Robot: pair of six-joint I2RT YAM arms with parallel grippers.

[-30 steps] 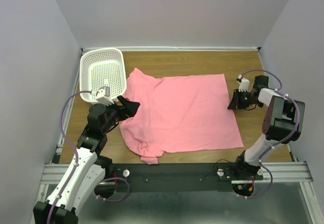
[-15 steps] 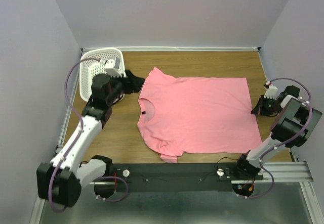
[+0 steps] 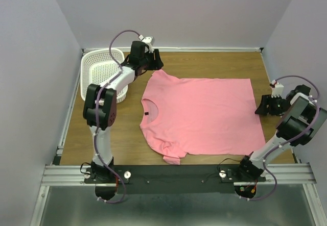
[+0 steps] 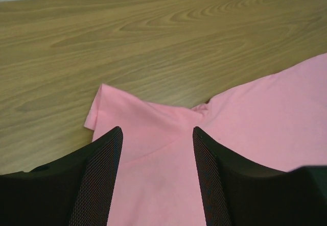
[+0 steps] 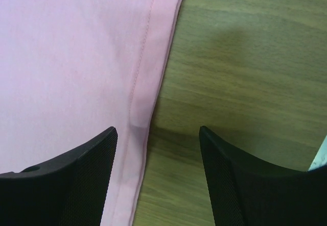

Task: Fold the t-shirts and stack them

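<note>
A salmon-pink t-shirt [image 3: 199, 114] lies spread flat on the wooden table, its collar and dark label [image 3: 145, 114] to the left and its hem to the right. The lower sleeve is rumpled near the front edge. My left gripper [image 3: 157, 63] reaches to the back of the table and hovers open over the upper sleeve [image 4: 138, 119]; in the left wrist view the left gripper [image 4: 157, 130] has pink cloth lying flat below its gap. My right gripper [image 3: 261, 107] stands open at the hem. In the right wrist view the right gripper [image 5: 158, 129] straddles the stitched hem edge [image 5: 148, 83] and bare wood.
A white perforated basket [image 3: 86, 75] stands at the back left, with the left arm stretched past its right side. Grey walls close in the table on three sides. A black rail runs along the near edge.
The shirt has been dragged to the right and laid flat. My left arm swung from the near left up to the back by the upper sleeve. My right gripper has opened and let go of the hem.
</note>
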